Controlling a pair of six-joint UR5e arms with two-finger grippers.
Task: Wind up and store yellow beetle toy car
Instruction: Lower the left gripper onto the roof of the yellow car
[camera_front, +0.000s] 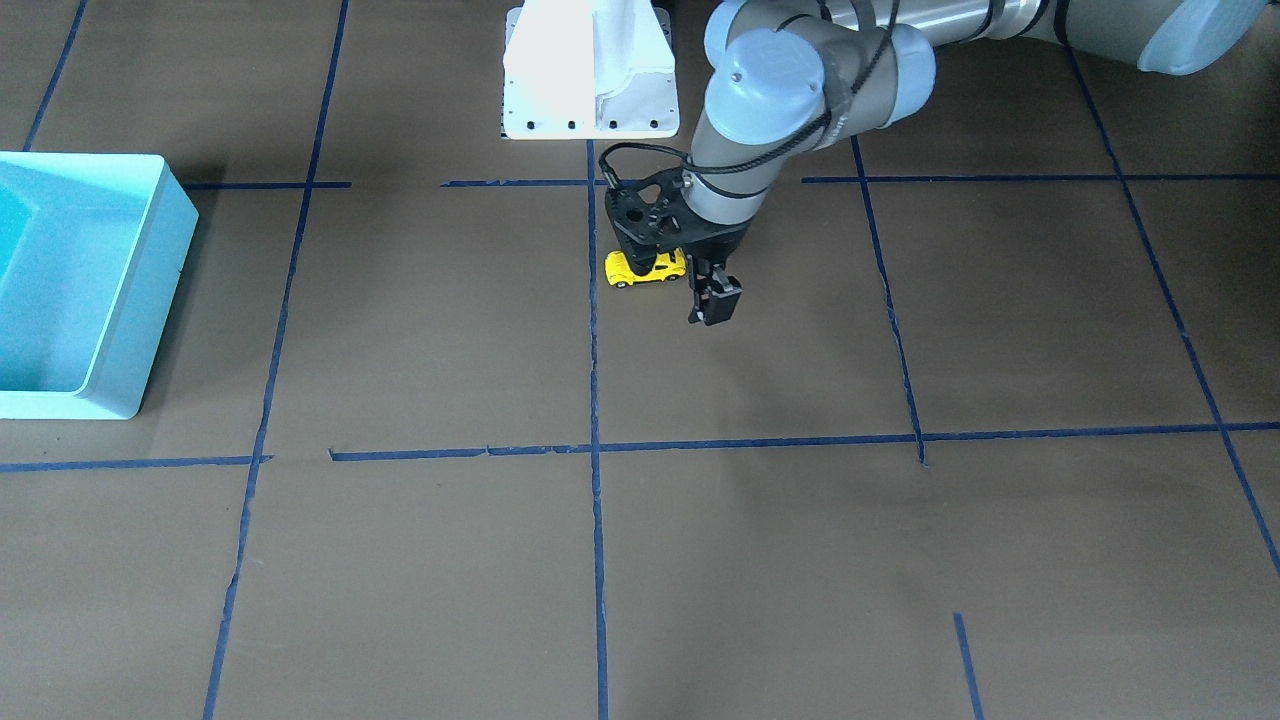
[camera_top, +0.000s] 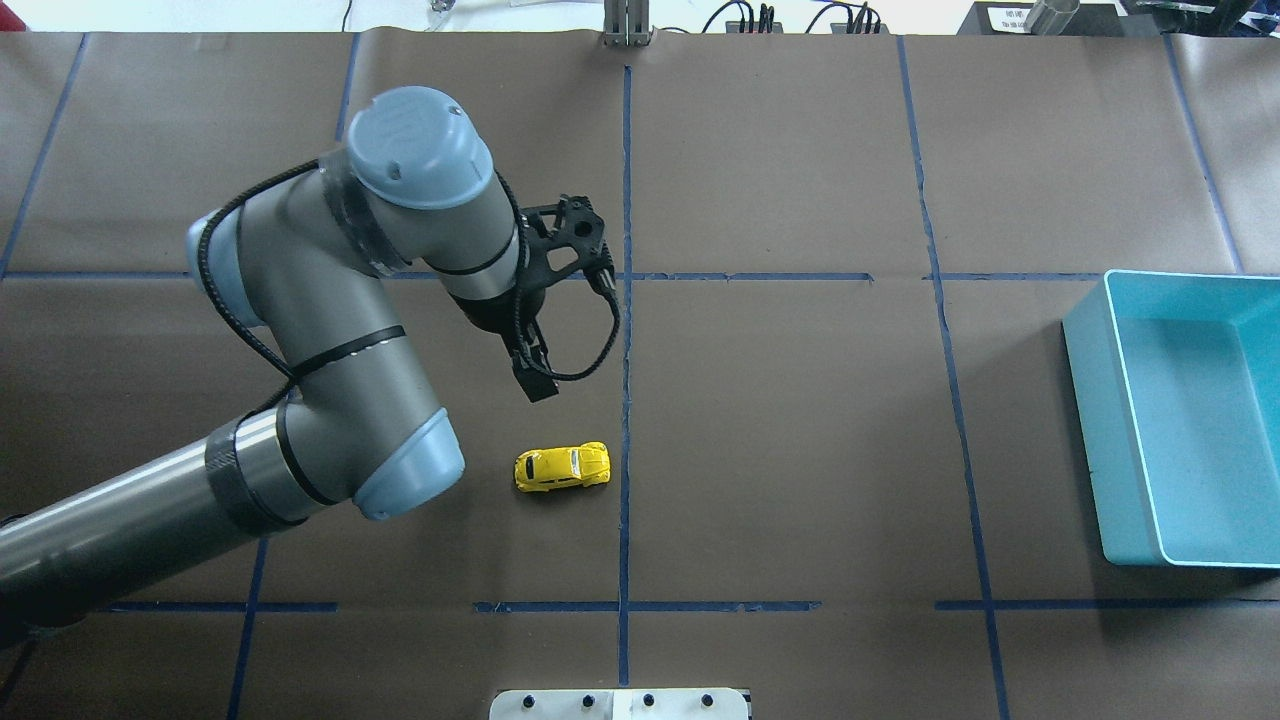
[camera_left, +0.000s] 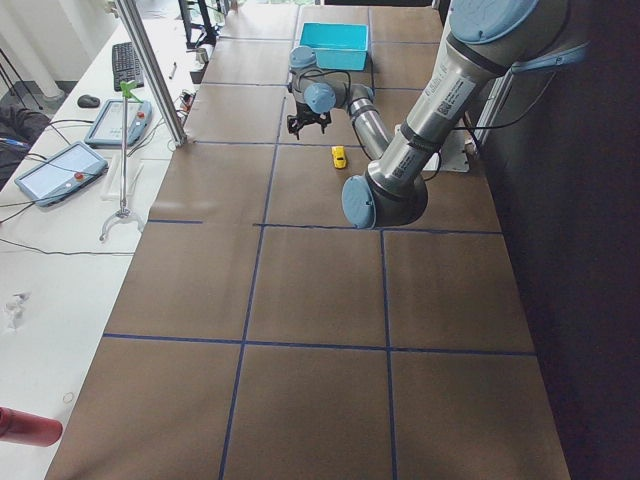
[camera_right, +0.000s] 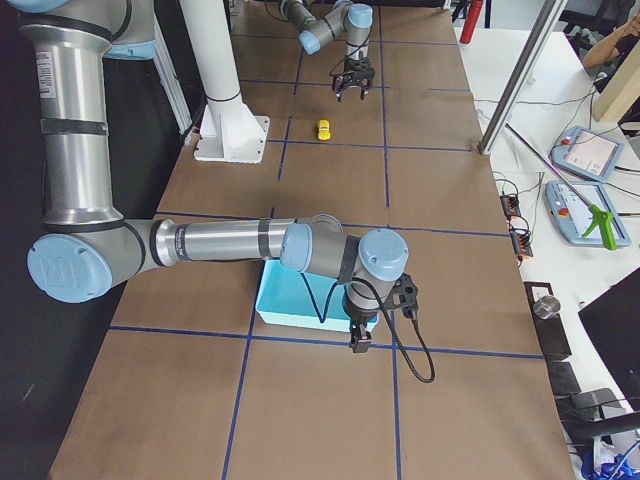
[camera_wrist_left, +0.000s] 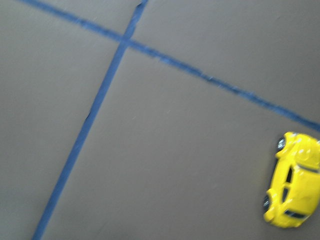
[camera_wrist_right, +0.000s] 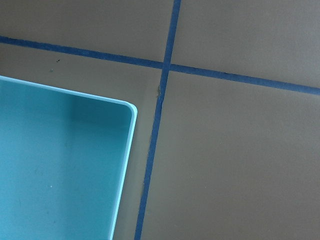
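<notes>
Bin (camera_top: 1085, 420) sits at the overhead frame's right edge, your right gripper (camera_right: 358, 338) beside it, grip open. Left gripper (camera_top: 530, 365), spread and empty, is nearer: the car (camera_top: 562, 466) lies just below it in frame, centre, long axis left-right.

loc: robotics lab | my counter (camera_top: 800, 450) papered brown w/ blue tape grid (camera_top: 625, 400) | teach pendants (camera_left: 58, 172) + keyboard (camera_left: 128, 62) on side bench (camera_left: 60, 240) | alu frame post (camera_left: 155, 75) | white pedestal (camera_front: 590, 70) at my base
</notes>
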